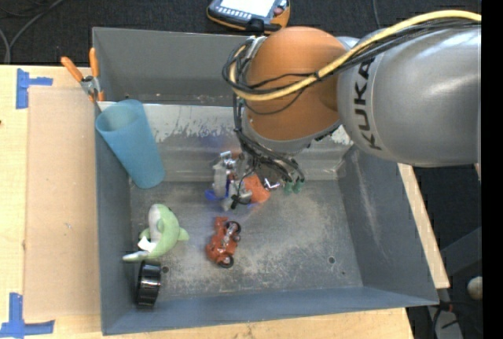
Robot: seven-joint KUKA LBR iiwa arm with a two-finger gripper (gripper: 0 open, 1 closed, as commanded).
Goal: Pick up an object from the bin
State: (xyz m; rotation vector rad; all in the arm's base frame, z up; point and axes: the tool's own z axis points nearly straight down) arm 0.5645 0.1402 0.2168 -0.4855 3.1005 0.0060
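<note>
KUKA arm (416, 93) comes in from the right, and its orange cover (291, 86) hangs over the far-middle of the grey metal bin (377, 211). A yellow cable (377, 38) runs along the arm and over the cover. The gripper (259, 176) sits just below the cover, low over the bin floor near the far wall. Whether it is spread or pressed together cannot be told, since the cover hides most of it.

The thing under the gripper is a small jumbled object (232, 186) with white, blue and orange parts (kind unclear, partly hidden by the gripper). It lies on the floor at far-middle, at the gripper's left edge. Touching or just beside: cannot tell. Nothing shows as pinched.

The other things lie apart from each other, not in a heap:
- A red toy car (224, 241) lies just nearer than the jumbled object, mid-floor, clear of the gripper.
- A green and white toy (161, 233), fish-like, lies on the left side of the floor.
- A short black cylinder (147, 282) lies in the near-left corner, just nearer than the green toy.
- A light blue cup (130, 142) is tilted in the far-left corner, its open rim up against the left wall.
</note>
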